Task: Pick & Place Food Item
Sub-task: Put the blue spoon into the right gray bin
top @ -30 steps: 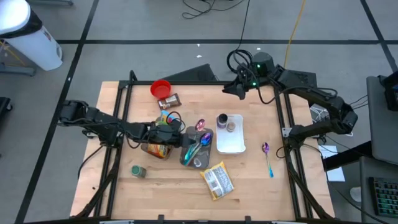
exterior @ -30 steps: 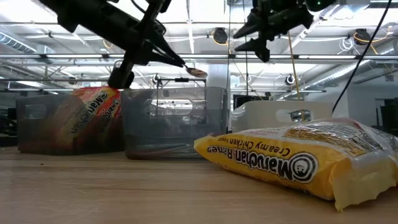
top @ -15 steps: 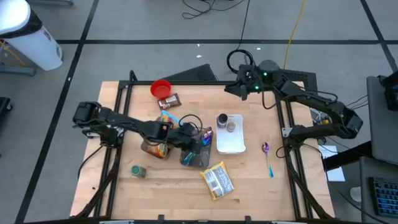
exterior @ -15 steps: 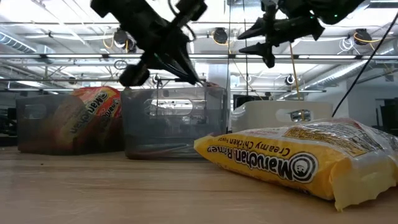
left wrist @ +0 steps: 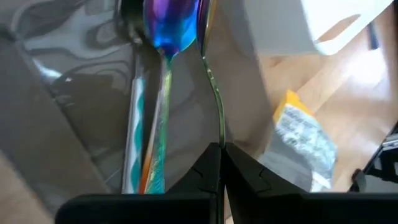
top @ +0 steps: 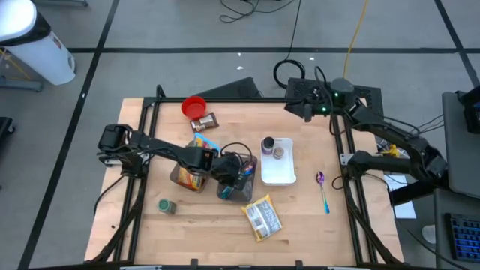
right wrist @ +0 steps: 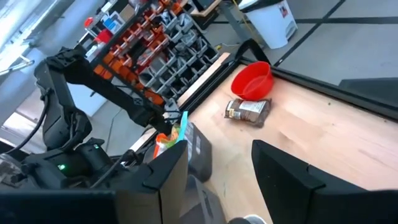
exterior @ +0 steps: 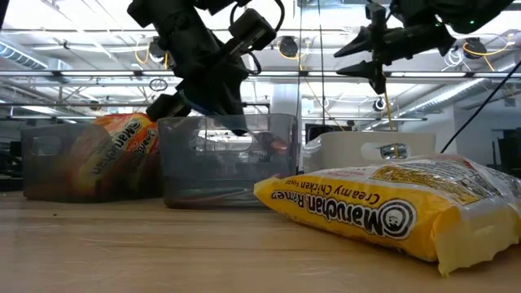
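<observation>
Your left gripper (left wrist: 221, 163) is pinching the thin handle of a spoon (left wrist: 208, 87) between closed fingers, reaching down into the clear bin (top: 238, 184) mid-table, so the bowl is going in first among the iridescent spoon (left wrist: 168, 28) and other utensils lying there. The steep downward angle seems chosen to clear the bin wall. Just beside it, the second bin (exterior: 85, 163) is holding an orange ramen pack. The yellow ramen packet (top: 262, 217) is lying on the table (top: 300, 217) just in front of the bin, untouched. Your right gripper (exterior: 370, 55) is hanging spread open above the far right corner, out of the way.
</observation>
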